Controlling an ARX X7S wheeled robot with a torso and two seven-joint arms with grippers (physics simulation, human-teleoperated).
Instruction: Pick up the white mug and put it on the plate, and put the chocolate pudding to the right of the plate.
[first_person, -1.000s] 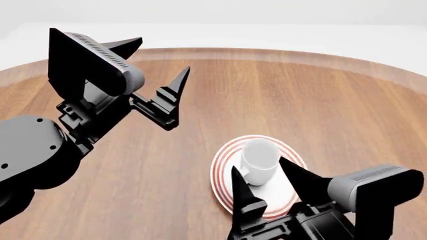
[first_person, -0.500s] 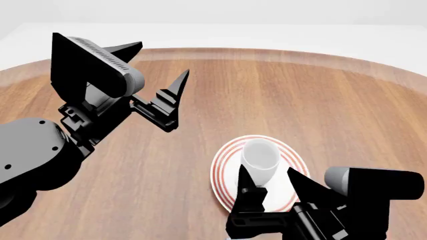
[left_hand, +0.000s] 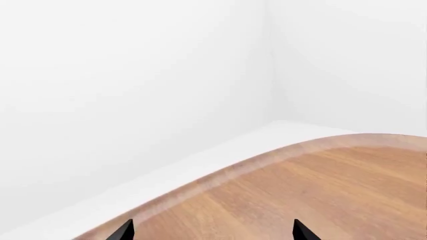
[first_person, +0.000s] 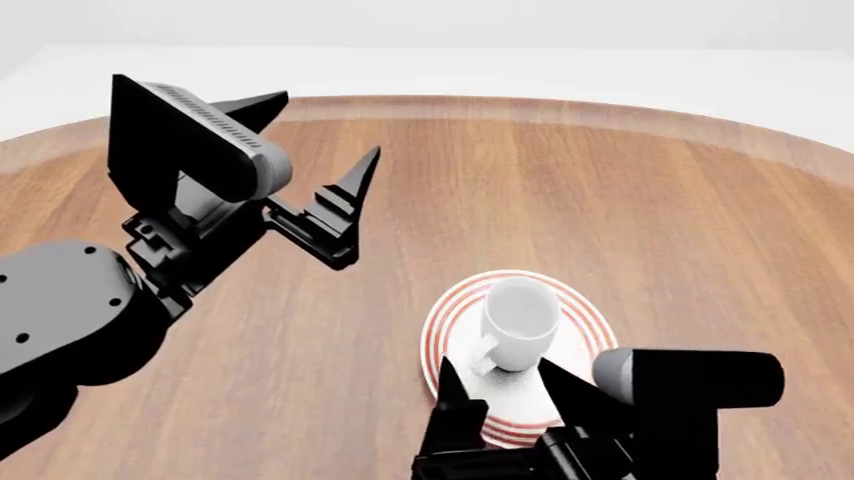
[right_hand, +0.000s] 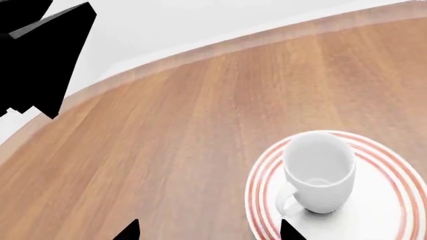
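While upright, glossy white mug (right_hand: 319, 172) sits on red-ringed plate (right_hand: 387, 165).

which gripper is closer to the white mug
The right gripper: it sits open just at the near edge of the plate that carries the white mug. The left gripper is raised over bare table, well away.

Glossy white mug (first_person: 521, 322), white plate (first_person: 582, 325) with red concentric rings, brown wood-grain table (first_person: 601, 190)
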